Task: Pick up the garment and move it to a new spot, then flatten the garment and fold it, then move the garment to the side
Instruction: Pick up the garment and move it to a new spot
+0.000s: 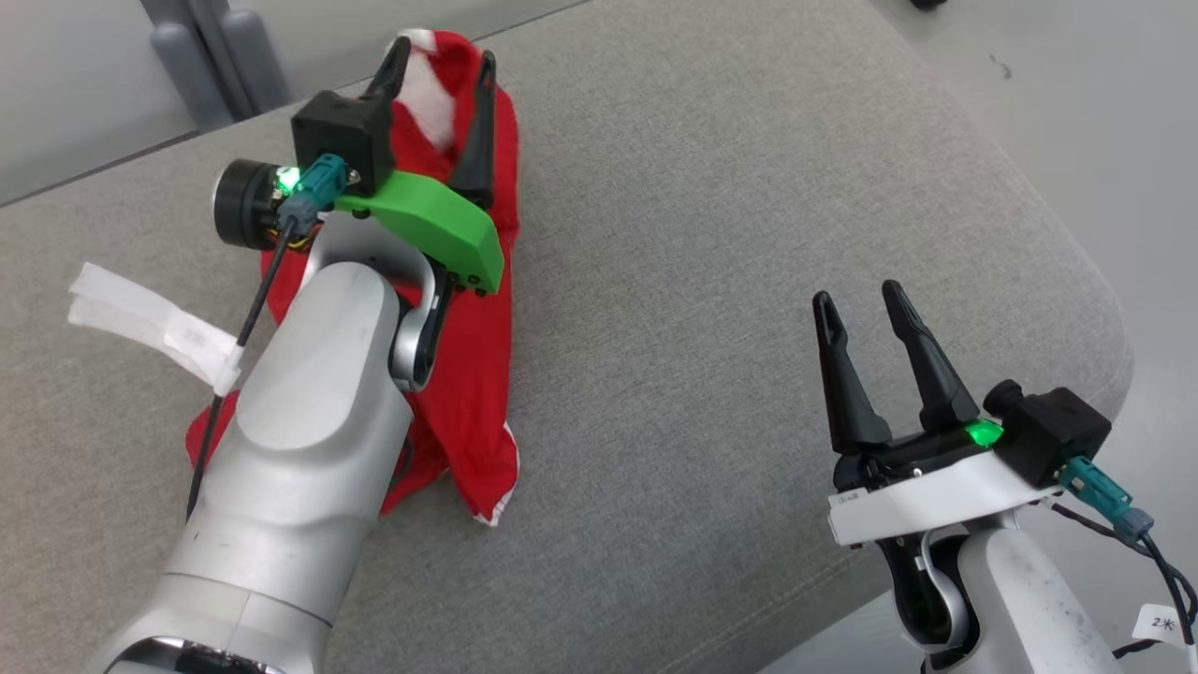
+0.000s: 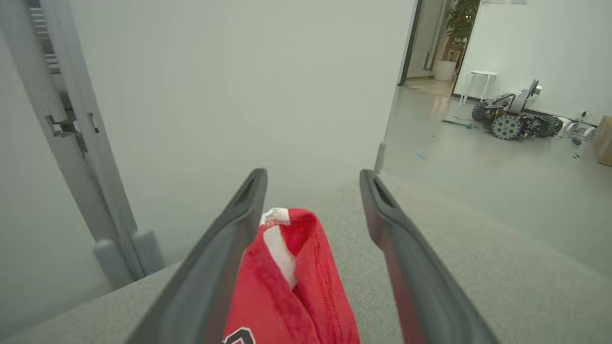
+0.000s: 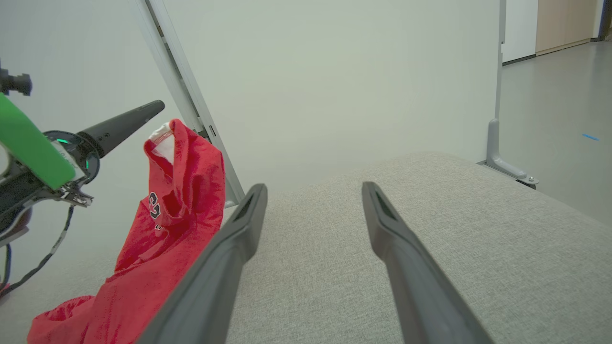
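left gripper (image 1: 444, 51) is straddling the raised end of the red garment (image 1: 482, 356), fingers spread; right gripper (image 1: 855, 294) is hovering, spread, over the grey cushion (image 1: 674, 234).

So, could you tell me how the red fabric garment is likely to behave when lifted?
Probably floppy: the red fabric garment sags in folds below its raised end. Thin cloth, so likely light; pushed, it may bunch on the grey cushion.

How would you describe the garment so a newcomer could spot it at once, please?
Start at the big grey fabric cushion. Along its left part, beneath the left gripper, lies a crumpled red garment. It is the only red thing there, with white trim.
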Tool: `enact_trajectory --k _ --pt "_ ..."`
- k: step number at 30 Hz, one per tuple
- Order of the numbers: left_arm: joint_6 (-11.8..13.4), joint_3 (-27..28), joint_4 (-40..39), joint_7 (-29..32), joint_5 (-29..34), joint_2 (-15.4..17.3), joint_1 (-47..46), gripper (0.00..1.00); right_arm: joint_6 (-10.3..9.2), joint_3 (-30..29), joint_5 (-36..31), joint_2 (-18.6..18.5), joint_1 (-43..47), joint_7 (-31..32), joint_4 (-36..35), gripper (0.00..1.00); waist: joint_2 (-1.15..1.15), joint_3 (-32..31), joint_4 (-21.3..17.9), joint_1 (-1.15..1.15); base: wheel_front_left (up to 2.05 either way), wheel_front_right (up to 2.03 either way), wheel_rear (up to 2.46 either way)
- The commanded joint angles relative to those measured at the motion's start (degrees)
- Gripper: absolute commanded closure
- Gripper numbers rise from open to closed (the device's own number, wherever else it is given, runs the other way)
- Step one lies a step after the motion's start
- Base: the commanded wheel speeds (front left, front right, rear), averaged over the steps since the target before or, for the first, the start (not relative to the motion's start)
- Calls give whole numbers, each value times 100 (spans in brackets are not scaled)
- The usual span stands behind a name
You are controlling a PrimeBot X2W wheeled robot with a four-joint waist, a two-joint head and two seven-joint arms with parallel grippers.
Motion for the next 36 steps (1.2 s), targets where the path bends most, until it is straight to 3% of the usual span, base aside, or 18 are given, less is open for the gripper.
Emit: enact_trajectory --k 1,6,11,17,22,28,36 --pt "-46 -68 125 -66 -44 36 -43 0 -4 -16 -28 4 -82 -18 -7 0 0 114 16 0 0 0 0" --pt "-142 -160 403 -255 -159 37 81 0 -5 -34 -214 -2 -24 -18 36 0 0 -115 509 0 0 0 0" --pt "-70 149 74 -354 -222 192 351 0 -5 -165 -516 -5 -44 -18 70 0 0 -397 1050 0 0 0 0" --pt "-144 366 -1061 -342 79 590 1305 0 -5 -260 -830 -4 17 -18 133 0 0 -719 1666 0 0 0 0" --pt "-32 592 -2089 -344 281 796 2593 0 -5 -317 -950 -6 152 -18 170 0 0 -901 1972 0 0 0 0" --pt "141 884 -2917 -344 422 651 3855 0 -5 -339 -984 -7 391 -18 190 0 0 -1059 2173 0 0 0 0" --pt "238 1145 -3355 -344 905 290 4771 0 -5 -230 -839 -6 635 -18 206 0 0 -1183 2170 0 0 0 0"
